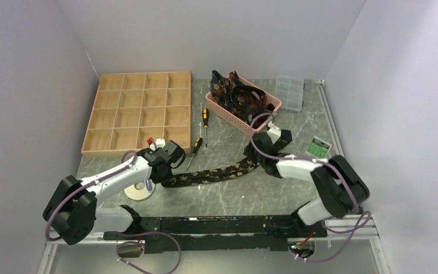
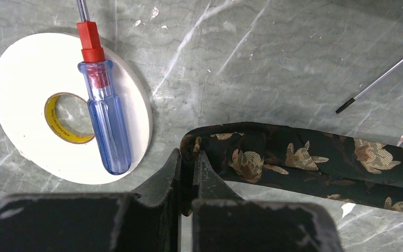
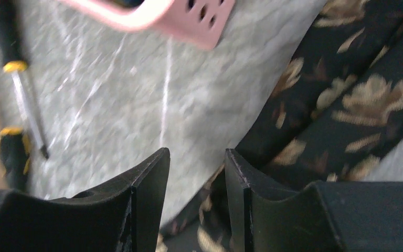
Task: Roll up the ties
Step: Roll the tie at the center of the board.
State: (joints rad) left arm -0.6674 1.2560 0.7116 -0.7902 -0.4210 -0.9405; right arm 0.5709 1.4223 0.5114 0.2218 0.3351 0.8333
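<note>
Matte wedge-shaped left fingers [image 2: 208,176] pinch the floral fabric tie [image 2: 294,157].

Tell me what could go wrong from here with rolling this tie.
1. The left jaws pinch only the tip of the tie; it might slip out once rolling starts.
2. The tape roll and the blue screwdriver on it lie close beside that end, so the roll could bump them.
3. The right jaws stand apart with the tie mostly to one side; closing there might miss it.
</note>
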